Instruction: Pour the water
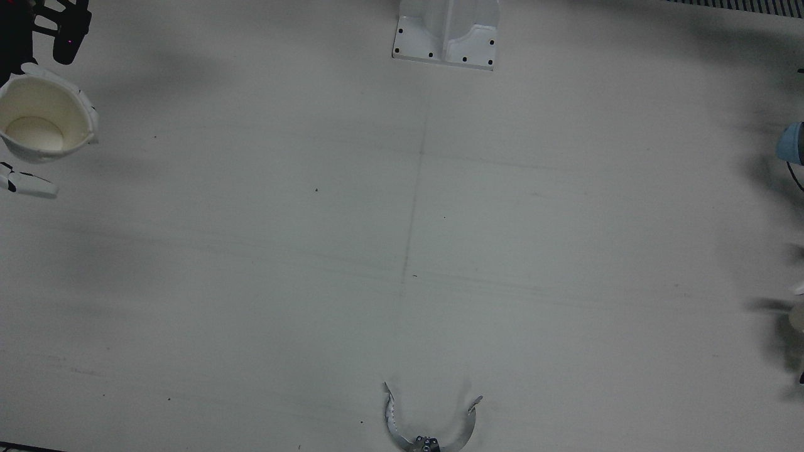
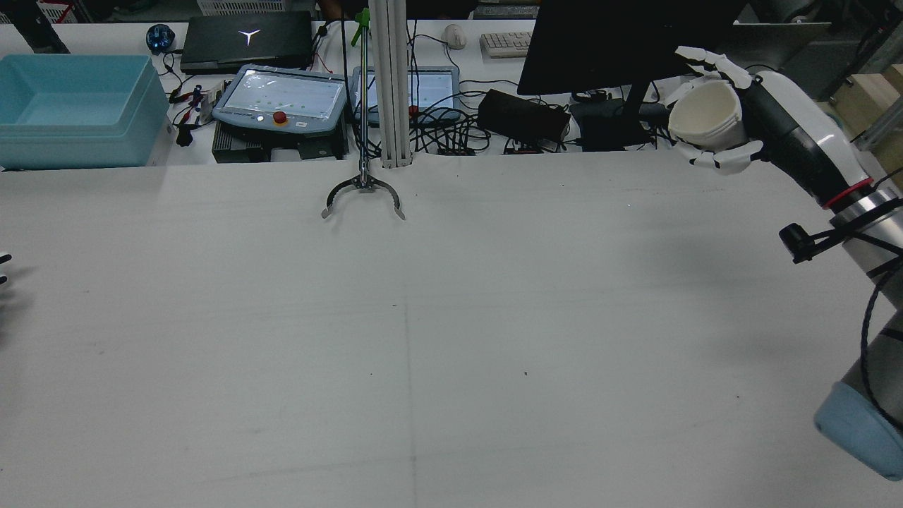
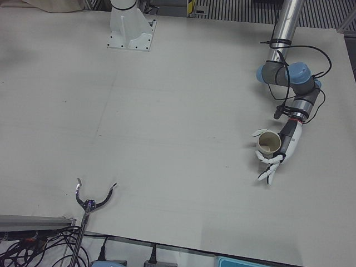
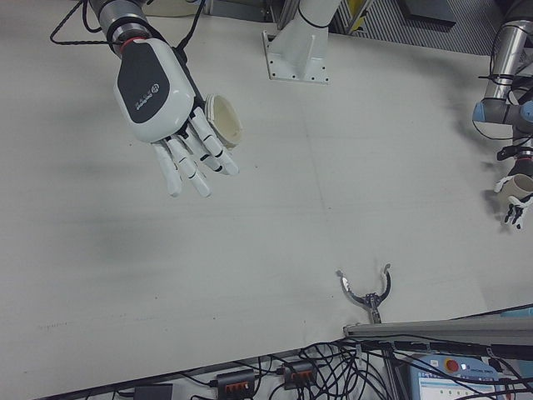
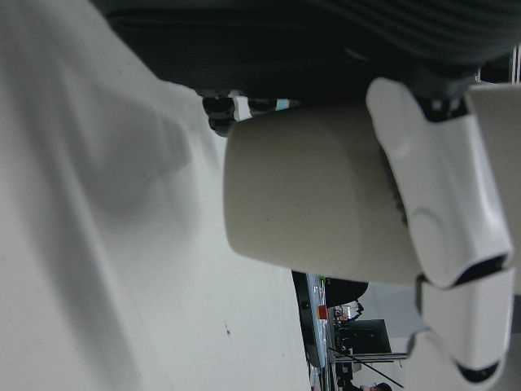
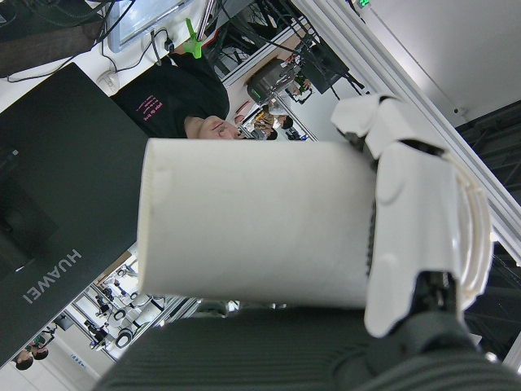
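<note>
Both hands are already wrapped around paper cups, way out at opposite edges of the table. The right hand (image 2: 719, 106) has its fingers curled round a white paper cup (image 2: 707, 113), raised and tipped. The left hand (image 3: 278, 150) is clamped on a beige paper cup (image 3: 269, 143). Thin paper crushes easily, so I'd hold mid-wall and squeeze gently; wet cups probably get slippery

1. Robotics lab: wide white worktop (image 2: 451, 339) with an arm pedestal (image 1: 447, 34) bolted onto it.
2. Behind the worktop, a teach pendant (image 2: 282, 99) with a red stop button, a laptop (image 2: 247, 41), a monitor (image 2: 600, 42) and tangled cables (image 2: 451, 134).
3. Left of the pendant, a blue bin (image 2: 74, 109).
4. Right of the pendant, an aluminium post (image 2: 392, 81).
</note>
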